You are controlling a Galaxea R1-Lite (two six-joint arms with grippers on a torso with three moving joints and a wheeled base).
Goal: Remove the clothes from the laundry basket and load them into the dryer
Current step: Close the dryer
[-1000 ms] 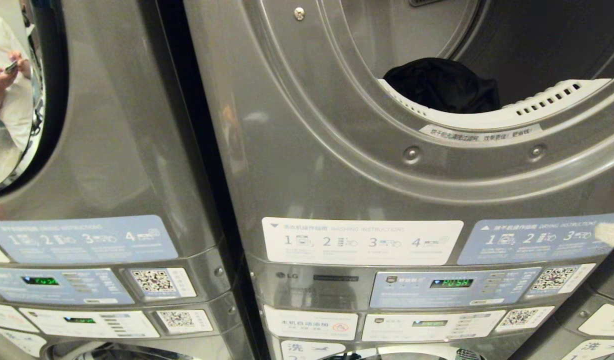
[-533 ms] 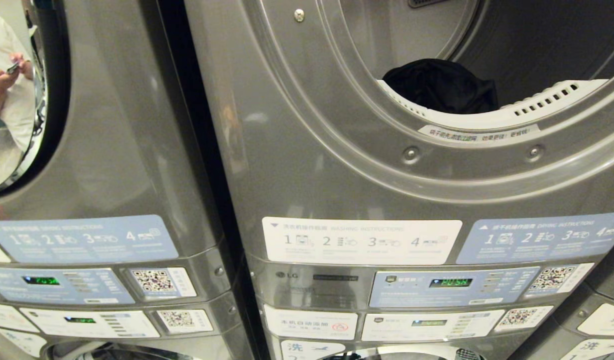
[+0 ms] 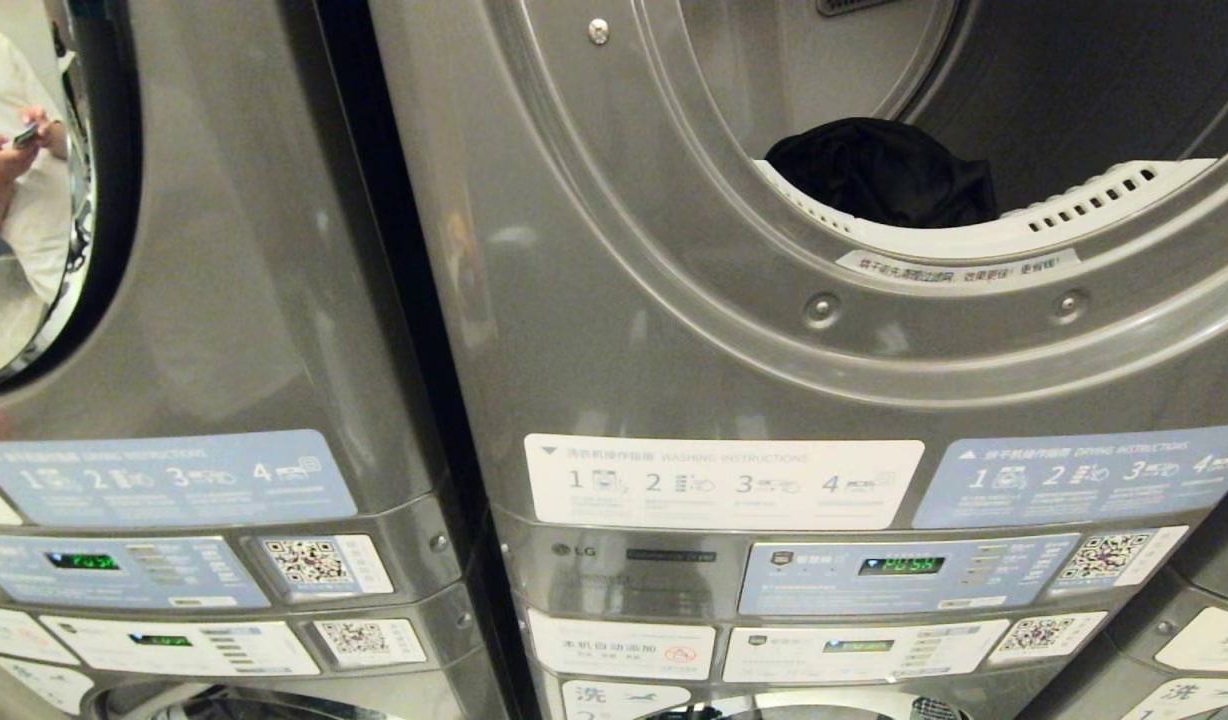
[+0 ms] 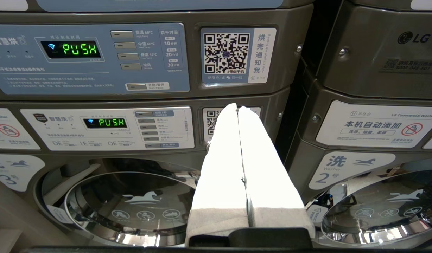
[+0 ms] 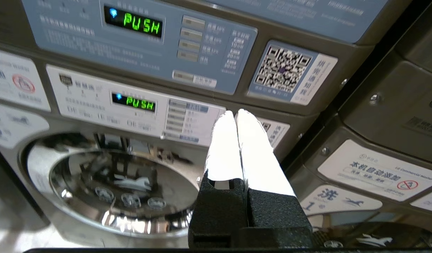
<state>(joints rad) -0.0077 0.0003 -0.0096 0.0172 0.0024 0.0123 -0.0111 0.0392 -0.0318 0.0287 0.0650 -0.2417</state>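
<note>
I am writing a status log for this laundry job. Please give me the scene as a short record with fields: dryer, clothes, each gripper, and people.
dryer door opening: open, drum visible in head view
clothes: one black garment lying inside the drum, behind the white lint filter
dryer display: green PUSH
left gripper: shut, empty, in front of the control panels
right gripper: shut, empty, in front of the control panels
laundry basket: not in view
people: a person reflected in the neighbouring machine's door glass
</note>
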